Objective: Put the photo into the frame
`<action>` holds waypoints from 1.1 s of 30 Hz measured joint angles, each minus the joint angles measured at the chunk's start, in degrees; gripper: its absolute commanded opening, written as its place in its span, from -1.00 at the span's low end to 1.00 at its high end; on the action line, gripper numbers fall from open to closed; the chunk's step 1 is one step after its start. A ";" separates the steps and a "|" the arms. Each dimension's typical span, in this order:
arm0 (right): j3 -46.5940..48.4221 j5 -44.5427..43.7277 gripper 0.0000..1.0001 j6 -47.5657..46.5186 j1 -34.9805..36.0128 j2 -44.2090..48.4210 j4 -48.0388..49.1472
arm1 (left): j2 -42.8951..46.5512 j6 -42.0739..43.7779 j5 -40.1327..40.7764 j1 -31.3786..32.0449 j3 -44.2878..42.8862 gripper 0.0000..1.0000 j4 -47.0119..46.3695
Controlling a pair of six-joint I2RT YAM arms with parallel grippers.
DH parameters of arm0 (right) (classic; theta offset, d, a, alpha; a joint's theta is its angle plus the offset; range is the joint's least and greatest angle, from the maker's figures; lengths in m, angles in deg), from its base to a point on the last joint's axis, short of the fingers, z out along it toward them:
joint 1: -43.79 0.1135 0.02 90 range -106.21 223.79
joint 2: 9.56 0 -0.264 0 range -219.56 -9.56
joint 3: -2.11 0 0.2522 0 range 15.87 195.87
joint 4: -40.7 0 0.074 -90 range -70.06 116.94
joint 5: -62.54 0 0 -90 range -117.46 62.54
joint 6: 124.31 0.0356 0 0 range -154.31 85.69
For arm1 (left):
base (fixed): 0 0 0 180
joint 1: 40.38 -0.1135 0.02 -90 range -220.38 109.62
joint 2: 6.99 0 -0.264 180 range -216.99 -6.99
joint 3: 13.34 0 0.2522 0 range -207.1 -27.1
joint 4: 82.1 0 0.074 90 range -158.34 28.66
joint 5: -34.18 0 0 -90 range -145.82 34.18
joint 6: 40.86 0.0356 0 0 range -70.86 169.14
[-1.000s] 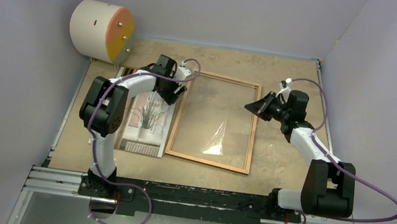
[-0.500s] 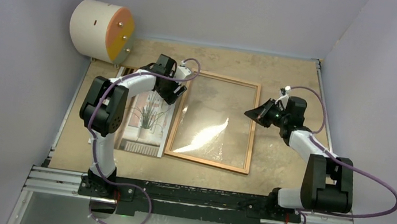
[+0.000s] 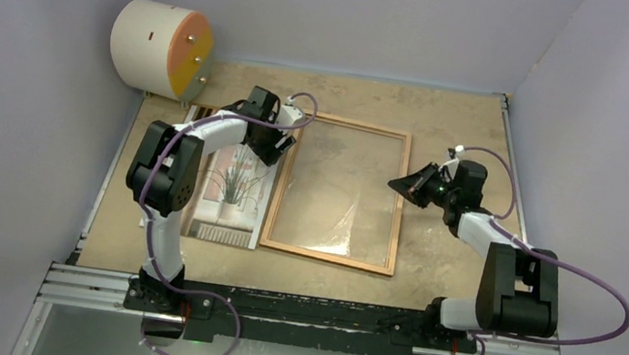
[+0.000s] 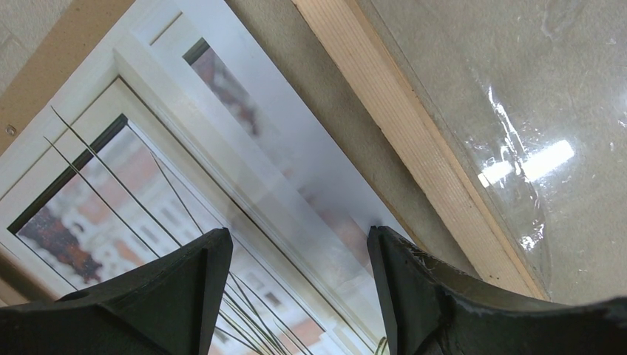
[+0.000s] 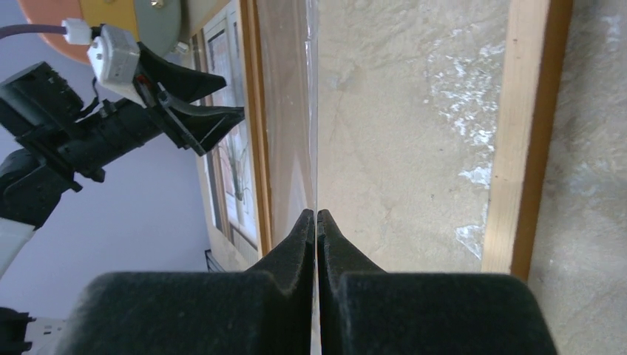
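Note:
The photo [image 3: 231, 187] of a spindly plant lies flat at the left, on a brown backing board [image 4: 41, 89]. The wooden frame [image 3: 330, 258] lies to its right. My left gripper [image 3: 283, 146] hovers open just above the photo's [image 4: 185, 148] right edge, one fingertip [image 4: 381, 244] over that edge and close to the frame's left rail [image 4: 414, 140]. My right gripper [image 3: 399, 185] is at the frame's right rail [image 5: 521, 133], shut on the edge of the clear pane [image 5: 316, 111]. The pane shows edge-on between the fingers and is tilted up on that side.
A cream-and-orange cylinder [image 3: 161, 47] lies on its side at the back left corner. Purple walls close in the table on the left, back and right. Bare tabletop [image 3: 461, 114] shows beyond and to the right of the frame.
My right gripper has drawn slightly nearer and lower with the pane, and the glare on the pane has shifted. The left arm has not moved.

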 measured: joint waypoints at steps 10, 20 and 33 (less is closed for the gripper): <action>-1.88 5.88 -1.00 7.41 -0.15 -0.24 13.88 | -0.02 0.42 1.66 1.66 0.09 0.39 -0.55; -3.10 7.28 -1.00 16.70 1.68 -2.29 25.62 | -0.09 0.44 1.97 2.54 0.11 0.34 -1.01; -2.82 4.98 -1.00 21.62 4.63 -1.81 28.02 | -0.09 0.68 2.40 2.80 0.37 0.34 -1.33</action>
